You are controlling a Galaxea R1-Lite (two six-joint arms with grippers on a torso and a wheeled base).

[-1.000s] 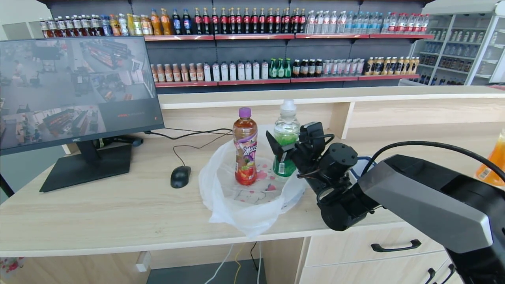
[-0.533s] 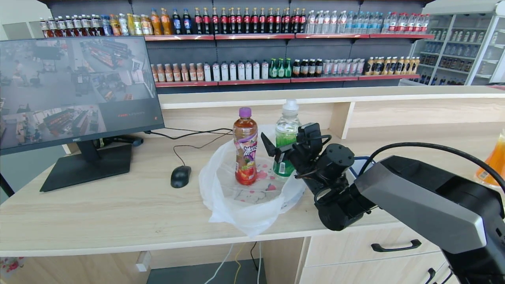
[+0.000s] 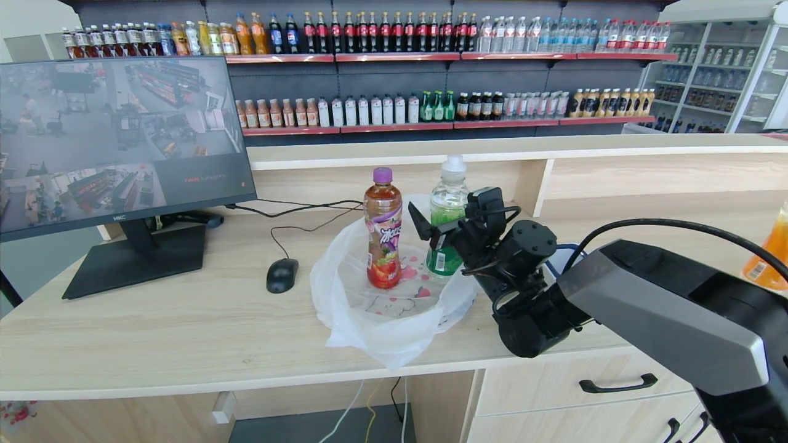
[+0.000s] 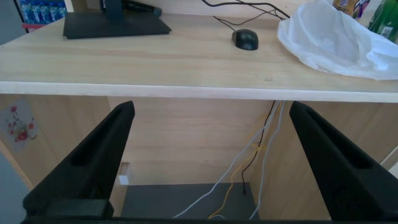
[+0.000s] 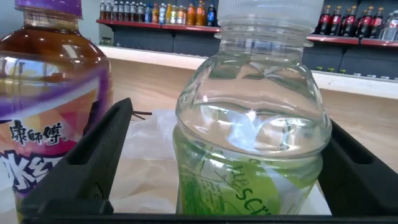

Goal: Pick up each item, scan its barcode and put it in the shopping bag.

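a light wooden shop counter (image 3: 184,326) with a white plastic shopping bag (image 3: 381,320) spread open on it, near the front edge at the middle. two bottles stand upright on the bag, side by side. the left one is a purple-capped bottle (image 3: 382,231) of reddish-orange drink. the right one is a clear bottle with a green label (image 3: 444,206) and a white cap, set slightly farther back.

the right gripper (image 3: 438,235) comes in from the right at mid-height of the clear bottle with a green label. its two black fingers (image 5: 93,155) are spread apart with that bottle between them, and a gap shows on the side towards the purple-capped bottle. whether the other finger touches the bottle cannot be told.

the left gripper (image 4: 208,155) hangs low in front of the counter, below its front edge, with its fingers wide apart and nothing between them.

on the left of the counter stands a computer monitor (image 3: 117,141) with a black mouse (image 3: 282,275) between its stand and the bag. an orange drink bottle (image 3: 769,249) stands at the far right edge, well apart from the bag. behind the counter, wall shelves (image 3: 431,58) carry rows of bottled drinks.
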